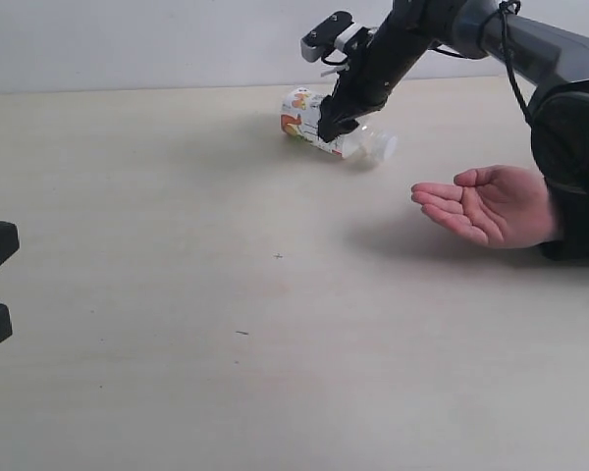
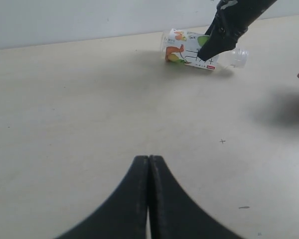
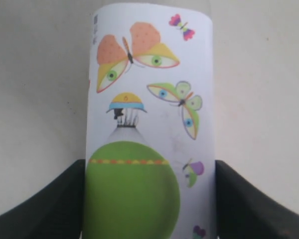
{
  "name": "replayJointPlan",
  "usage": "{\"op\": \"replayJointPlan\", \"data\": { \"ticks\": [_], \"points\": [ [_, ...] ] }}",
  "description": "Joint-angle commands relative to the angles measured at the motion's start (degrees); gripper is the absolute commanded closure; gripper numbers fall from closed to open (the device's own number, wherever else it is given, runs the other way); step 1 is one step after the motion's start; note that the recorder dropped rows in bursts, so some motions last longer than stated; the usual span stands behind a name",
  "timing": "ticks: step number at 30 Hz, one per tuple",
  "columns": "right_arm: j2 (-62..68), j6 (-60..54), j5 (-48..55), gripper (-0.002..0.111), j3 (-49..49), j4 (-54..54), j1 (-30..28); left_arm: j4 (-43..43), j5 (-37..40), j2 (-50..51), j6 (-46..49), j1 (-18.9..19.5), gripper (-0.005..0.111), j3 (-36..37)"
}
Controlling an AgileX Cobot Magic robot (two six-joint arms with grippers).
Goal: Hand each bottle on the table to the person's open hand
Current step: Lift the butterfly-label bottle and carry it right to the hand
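The white-labelled bottle (image 1: 326, 128) lies on its side far back on the table (image 1: 177, 294), with the right gripper (image 1: 331, 126) clamped around its labelled middle. It looks empty (so light, thin-walled, easily dented); mid-body is a sensible hold. The left gripper (image 2: 148, 199) rests closed, away from the open hand (image 1: 486, 203).

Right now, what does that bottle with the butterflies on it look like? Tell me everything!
The bottle is clear plastic with a white label showing colourful butterflies and a big green hot-air balloon. It lies on its side near the far edge of the table, its clear neck pointing toward the open hand. The right gripper has a finger pressed against each side of the label, so it looks gripped. Whether it has lifted off the table yet is hard to tell.
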Motion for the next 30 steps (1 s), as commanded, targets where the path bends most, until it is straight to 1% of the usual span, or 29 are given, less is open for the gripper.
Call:
{"op": "replayJointPlan", "data": {
  "ticks": [1,6,12,17,19,23,30],
  "points": [
    [-3.4,8.0,0.7,0.108,-0.2,0.0,-0.1,-0.3,-0.2,-0.3,-0.3,0.1,0.107,0.3],
    [-6.8,13.9,1.2,0.108,-0.2,0.0,-0.1,-0.3,-0.2,-0.3,-0.3,0.1,0.107,0.3],
    [-13.1,20.4,9.9,0.108,-0.2,-1.1,-0.2,-0.3,-0.2,-0.3,-0.3,0.1,0.107,0.3],
    [-18.8,26.6,12.2,0.108,0.3,-8.4,-0.2,-0.3,-0.2,-0.3,-0.3,0.1,0.107,0.3],
    [-21.9,28.8,12.2,0.108,3.2,-11.0,-0.2,-0.3,-0.2,-0.3,-0.3,0.1,0.107,0.3],
    [-29.4,30.1,12.2,0.108,10.0,-11.6,-0.2,-0.3,-0.2,-0.3,-0.3,0.1,0.107,0.3],
    [-43.8,30.5,12.2,0.108,25.2,-14.8,-0.2,-0.3,-0.2,-0.3,-0.3,0.1,0.107,0.3]
  ]
}}
